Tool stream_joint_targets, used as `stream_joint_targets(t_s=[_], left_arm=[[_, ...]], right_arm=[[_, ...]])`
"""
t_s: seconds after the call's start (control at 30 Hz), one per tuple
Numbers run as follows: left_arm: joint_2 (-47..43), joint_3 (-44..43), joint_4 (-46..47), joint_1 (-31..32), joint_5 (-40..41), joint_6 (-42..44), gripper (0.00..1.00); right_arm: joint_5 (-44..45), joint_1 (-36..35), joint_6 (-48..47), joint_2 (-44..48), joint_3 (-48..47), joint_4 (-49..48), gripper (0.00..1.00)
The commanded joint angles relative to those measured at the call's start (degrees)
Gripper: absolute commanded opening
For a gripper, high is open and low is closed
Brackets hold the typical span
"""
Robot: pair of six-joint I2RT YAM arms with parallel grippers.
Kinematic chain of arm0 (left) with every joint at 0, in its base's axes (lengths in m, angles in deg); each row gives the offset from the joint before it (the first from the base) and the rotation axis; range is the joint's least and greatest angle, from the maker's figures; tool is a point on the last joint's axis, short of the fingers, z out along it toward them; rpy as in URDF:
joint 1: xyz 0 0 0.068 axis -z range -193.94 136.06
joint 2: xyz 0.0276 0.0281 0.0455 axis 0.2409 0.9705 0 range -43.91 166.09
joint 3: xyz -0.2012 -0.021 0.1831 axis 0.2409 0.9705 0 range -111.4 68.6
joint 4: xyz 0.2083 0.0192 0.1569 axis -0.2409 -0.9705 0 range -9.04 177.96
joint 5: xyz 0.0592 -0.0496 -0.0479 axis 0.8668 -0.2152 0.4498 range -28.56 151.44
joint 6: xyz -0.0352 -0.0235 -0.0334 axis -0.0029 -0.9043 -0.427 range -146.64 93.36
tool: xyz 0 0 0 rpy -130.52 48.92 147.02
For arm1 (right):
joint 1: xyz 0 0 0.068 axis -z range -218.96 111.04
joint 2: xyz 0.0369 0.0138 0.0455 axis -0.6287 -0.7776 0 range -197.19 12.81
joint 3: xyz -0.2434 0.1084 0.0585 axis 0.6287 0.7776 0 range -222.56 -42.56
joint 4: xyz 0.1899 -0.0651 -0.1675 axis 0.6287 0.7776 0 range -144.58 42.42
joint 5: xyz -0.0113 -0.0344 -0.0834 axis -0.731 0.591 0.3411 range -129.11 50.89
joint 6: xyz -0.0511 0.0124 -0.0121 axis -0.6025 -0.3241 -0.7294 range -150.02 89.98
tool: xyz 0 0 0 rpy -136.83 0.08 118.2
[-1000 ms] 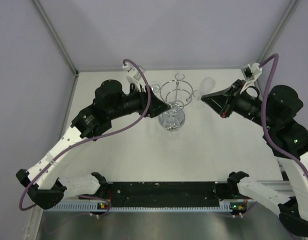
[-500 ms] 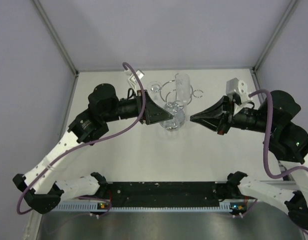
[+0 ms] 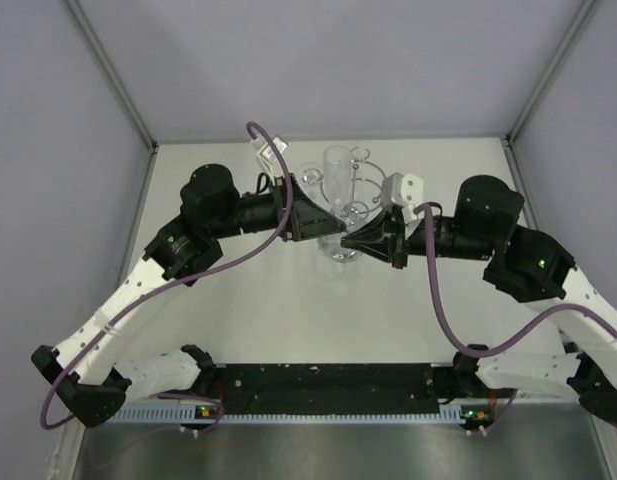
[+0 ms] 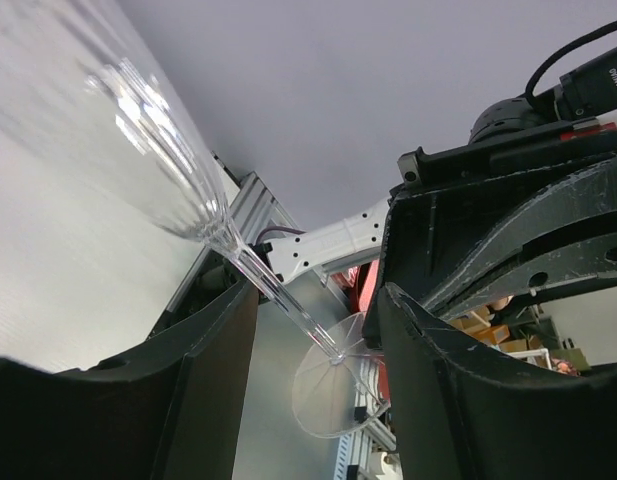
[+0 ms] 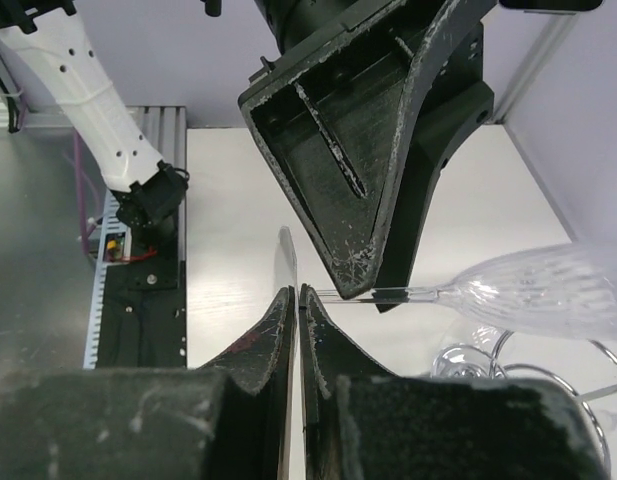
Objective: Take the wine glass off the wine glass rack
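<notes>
From above, the wine glass [image 3: 336,172] is seen lying tilted over the wine glass rack [image 3: 362,207], which stands on the white table [image 3: 288,310] near the middle of its far edge. The left gripper [image 3: 334,228] and the right gripper [image 3: 348,243] meet tip to tip at the rack's near side, but how the glass is held is not shown there. That is given by the wrist views. In the left wrist view the stem is seen passing through the gap between the left gripper's fingers [image 4: 203,390], which stand partly apart and are not closed on it. In the right wrist view the right gripper's fingers [image 5: 253,340] are pressed together, and the glass's foot, seen edge-on, appears pinched between their tips. The bowl is shown clear right through, just above the rack's chrome wires; whether they touch cannot be told. Small white print on a black housing [image 4: 610,78] is cut off and cannot be read.
</notes>
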Motion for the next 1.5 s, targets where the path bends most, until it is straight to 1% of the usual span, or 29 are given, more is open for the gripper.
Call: stream_joint_targets(t_s=[0.0, 0.17, 0.27, 0.47, 0.53, 0.7, 0.87, 0.93, 0.97, 1.0, 1.07, 1.1, 1.13, 1.2, 1.37, 1.47], left_arm=[[0.2, 0.6, 5.4, -0.3, -2.5, -1.2, 0.57], [0.7, 2.2, 7.6, -1.3, -3.8, -2.4, 0.57], [0.9, 3.0, 9.8, -1.6, -4.9, -3.7, 0.55], [1.8, 3.2, 9.8, -1.8, -5.5, -3.9, 0.47], [2.1, 3.3, 10.4, -1.9, -6.1, -4.3, 0.36], [2.7, 3.3, 10.6, -2.0, -6.5, -4.4, 0.17], [3.3, 3.0, 10.6, -2.2, -6.5, -4.4, 0.03], [3.5, 2.9, 10.7, -2.3, -6.7, -4.2, 0.00], [3.5, 2.8, 10.7, -2.3, -6.6, -4.1, 0.00], [3.7, 2.8, 10.7, -2.3, -6.5, -4.0, 0.00], [4.0, 2.6, 10.6, -2.4, -6.6, -3.4, 0.00], [4.1, 2.6, 10.5, -2.4, -6.8, -3.0, 0.00], [4.1, 2.6, 10.3, -2.3, -6.9, -2.4, 0.00], [4.3, 2.6, 8.5, -2.4, -6.6, -0.4, 0.00], [2.7, 4.4, 0.0, -2.4, -3.5, 9.1, 0.00], [1.7, 5.4, -4.0, -2.4, -4.7, 15.9, 0.00]], right_arm=[[2.2, -1.8, -2.4, 0.8, 0.2, -2.8, 0.00], [2.3, -2.5, -2.8, 0.8, 0.7, -3.5, 0.00], [3.4, -2.6, -3.2, 0.3, 1.2, -3.6, 0.00], [3.6, -3.2, -3.7, 0.3, 1.9, -4.3, 0.00], [3.6, -3.3, -3.9, 0.3, 2.0, -4.5, 0.00], [4.1, -3.2, -4.2, 0.4, 3.0, -4.6, 0.00], [4.7, -3.2, -3.5, 1.0, 4.3, -4.4, 0.00], [5.2, -3.2, -2.8, 1.7, 5.3, -4.5, 0.00], [5.5, -3.2, -2.4, 2.1, 5.8, -4.2, 0.07], [5.8, -3.3, -2.0, 2.4, 6.2, -4.0, 0.22], [6.6, -3.2, -0.7, 3.1, 6.9, -3.7, 0.47], [7.3, -3.3, 0.2, 3.8, 7.1, -3.6, 0.54], [8.0, -3.3, 1.0, 4.5, 7.3, -3.6, 0.59], [12.3, -3.2, 3.8, 6.0, 6.9, -3.3, 0.63], [19.5, -3.2, 9.3, 4.3, 0.0, 4.7, 0.64], [24.9, -3.2, 11.7, 4.5, -1.9, 6.4, 0.65]])
